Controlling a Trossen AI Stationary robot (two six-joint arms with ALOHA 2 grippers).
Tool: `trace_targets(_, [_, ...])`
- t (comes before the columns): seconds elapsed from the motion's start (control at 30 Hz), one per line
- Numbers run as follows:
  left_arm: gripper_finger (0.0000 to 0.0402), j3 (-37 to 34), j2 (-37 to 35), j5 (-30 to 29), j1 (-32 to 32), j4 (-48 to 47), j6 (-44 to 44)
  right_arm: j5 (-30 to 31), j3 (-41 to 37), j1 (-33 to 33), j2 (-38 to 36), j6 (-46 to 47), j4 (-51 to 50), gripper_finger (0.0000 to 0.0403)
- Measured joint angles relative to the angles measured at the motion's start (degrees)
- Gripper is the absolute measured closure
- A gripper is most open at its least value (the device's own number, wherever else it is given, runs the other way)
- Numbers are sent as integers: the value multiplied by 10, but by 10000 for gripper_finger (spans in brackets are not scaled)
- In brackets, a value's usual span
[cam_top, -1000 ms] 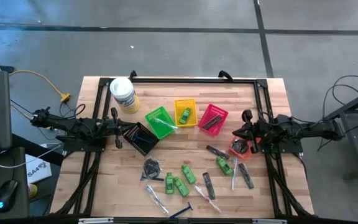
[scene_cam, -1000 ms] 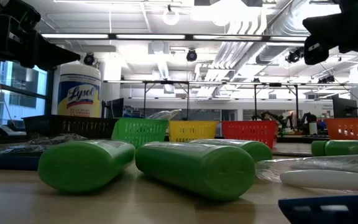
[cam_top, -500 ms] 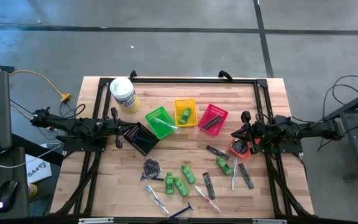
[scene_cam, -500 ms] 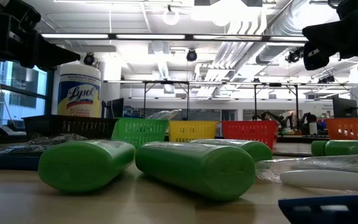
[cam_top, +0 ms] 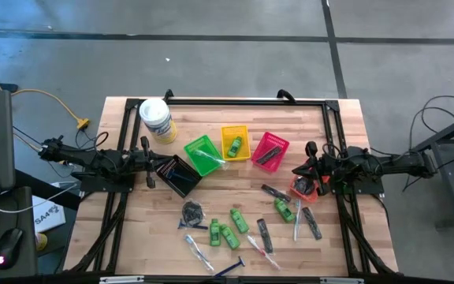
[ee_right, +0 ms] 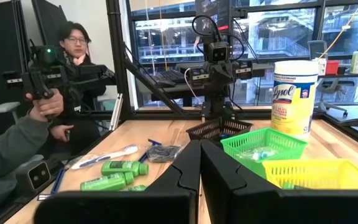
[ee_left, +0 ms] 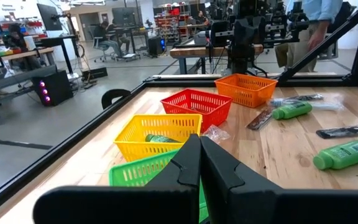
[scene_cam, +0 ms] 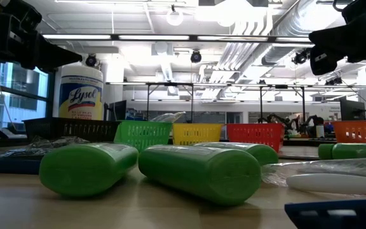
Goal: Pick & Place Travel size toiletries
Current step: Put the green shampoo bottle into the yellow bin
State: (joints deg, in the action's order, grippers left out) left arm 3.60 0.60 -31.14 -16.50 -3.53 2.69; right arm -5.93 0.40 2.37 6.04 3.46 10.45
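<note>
Travel toiletries lie scattered on the near half of the table: green mini bottles (cam_top: 239, 221), a dark coiled bundle (cam_top: 191, 211), black combs (cam_top: 265, 234), clear tubes (cam_top: 195, 251) and a blue razor (cam_top: 227, 268). A green bottle (cam_top: 234, 145) lies in the yellow basket (cam_top: 225, 132). A dark comb rests in the red basket (cam_top: 278, 142), and a dark bundle in the orange basket (cam_top: 296, 194). My right gripper (cam_top: 299, 170) (ee_right: 199, 149) hovers shut over the orange basket. My left gripper (cam_top: 154, 164) (ee_left: 199, 146) waits shut beside the black basket (cam_top: 176, 175).
A white Lysol tub (cam_top: 156, 120) stands at the far left corner. A green basket (cam_top: 203, 154) holds a clear packet. A black frame rail (cam_top: 243, 101) rims the table. A seated person (ee_right: 55, 112) holding a controller is beyond the table's near side. Bare wood shows along the far edge.
My right gripper has sunk slightly over the orange basket. The objects on the table have stayed where they were.
</note>
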Motion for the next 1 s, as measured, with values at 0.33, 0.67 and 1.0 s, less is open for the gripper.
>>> trace_targets(0.33, [402,0,0,0,0,3,29,15,0,0,3,-1,-12,399])
trace_targets(0.67, [402,0,0,0,0,3,-15,50,-1,0,13,12,-11,399])
trace_targets(1.0, [402,0,0,0,0,4,-6,50,-1,0,19,10,-13,399])
